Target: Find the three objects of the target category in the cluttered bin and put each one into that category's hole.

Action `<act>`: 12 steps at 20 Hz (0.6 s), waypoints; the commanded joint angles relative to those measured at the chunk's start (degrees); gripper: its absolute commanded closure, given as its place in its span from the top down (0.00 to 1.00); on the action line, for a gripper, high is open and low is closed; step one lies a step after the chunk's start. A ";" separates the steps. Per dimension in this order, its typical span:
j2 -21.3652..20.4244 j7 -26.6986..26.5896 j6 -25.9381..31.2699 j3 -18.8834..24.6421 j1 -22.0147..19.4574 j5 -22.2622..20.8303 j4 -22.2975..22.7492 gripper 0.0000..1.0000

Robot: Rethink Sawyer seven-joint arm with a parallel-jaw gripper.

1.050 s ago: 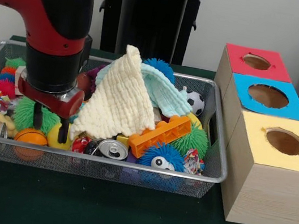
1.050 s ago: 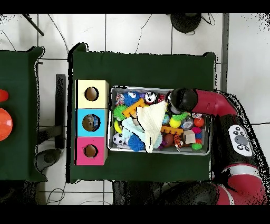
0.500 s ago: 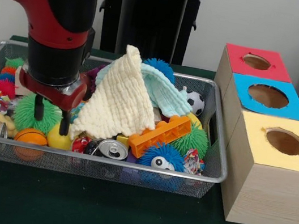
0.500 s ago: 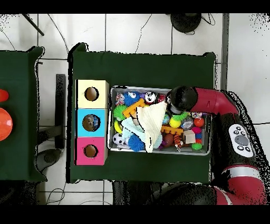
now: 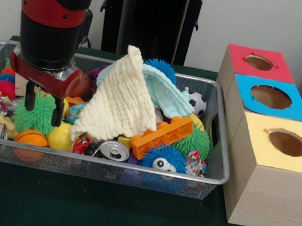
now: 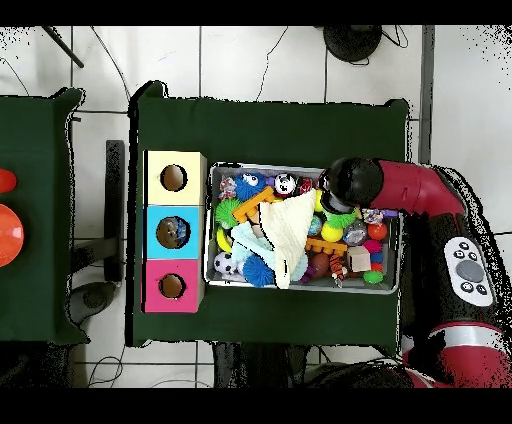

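Clutter fills the wire bin (image 5: 220,159), which sits on the green tabletop (image 5: 122,218) just beside a row of three wooden boxes. Each box has a round hole in a coloured top: the yellow box (image 5: 280,169) stands nearest the camera in the front view, the blue box (image 5: 269,98) is in the middle, and the red box (image 5: 259,62) is farthest back. Which category is the target cannot be told from the frames.

The claw (image 5: 41,111) hangs over the left part of the bin as the front view shows it, its two dark fingers (image 5: 58,112) spread apart with nothing between them. Their tips stand just above a green spiky ball (image 5: 29,117) and a yellow ball (image 5: 61,137). An orange basketball (image 5: 31,138) lies right in front of these, against the near wall.

A cream cloth (image 5: 119,99) is heaped up in the middle of the bin and drapes over a pale mint cloth (image 5: 166,92). An orange toy block (image 5: 161,137) leans out from under the cream cloth. A drink can (image 5: 114,151) stands upright at the near wall, beside a blue spiky ball with an eye (image 5: 163,158). A small soccer ball (image 5: 198,103) rests toward the far right corner.

In the overhead view the red arm (image 6: 420,190) reaches in from the side, with its black wrist covering the claw.
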 commanded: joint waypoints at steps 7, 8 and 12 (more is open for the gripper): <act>2.97 -8.53 -3.78 -0.31 -2.47 -6.63 8.21 1.00; 3.38 -8.48 -4.35 -0.18 -2.65 -6.96 8.30 1.00; 3.84 -7.39 -6.22 -0.40 -2.89 -8.57 9.41 1.00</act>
